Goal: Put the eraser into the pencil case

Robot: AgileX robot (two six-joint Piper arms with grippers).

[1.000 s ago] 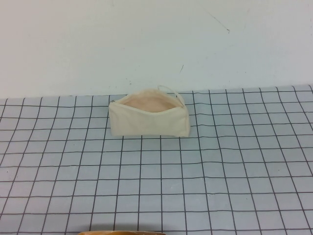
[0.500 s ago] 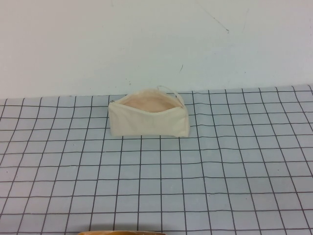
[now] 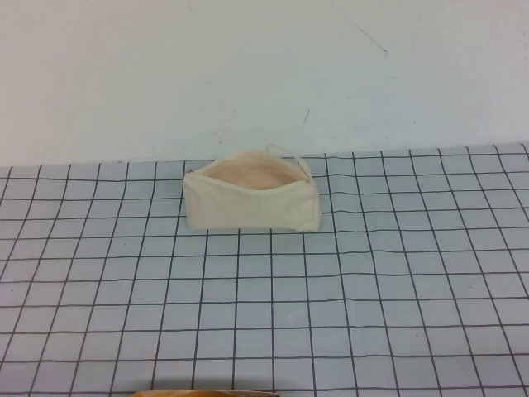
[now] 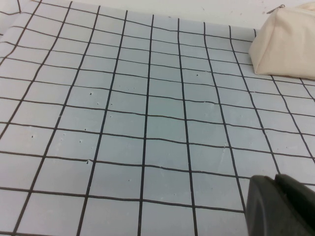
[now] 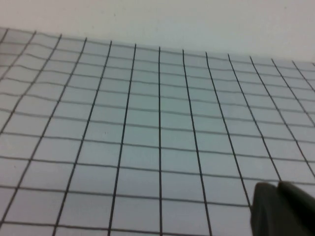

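The pencil case [image 3: 252,207] is a cream-white pouch standing on the grid mat at the back middle, its zip mouth open and the pinkish lining showing. It also shows in the left wrist view [image 4: 288,46]. The eraser does not show in any view. My left gripper [image 4: 275,179] is low over the mat, well short of the pouch, with its dark fingers pressed together and nothing between them. My right gripper [image 5: 278,186] is over bare mat, its fingers also together and empty. Neither gripper shows in the high view.
The grey grid mat [image 3: 264,314] covers the table up to a white wall [image 3: 264,74] just behind the pouch. A thin tan edge [image 3: 207,392] shows at the bottom of the high view.
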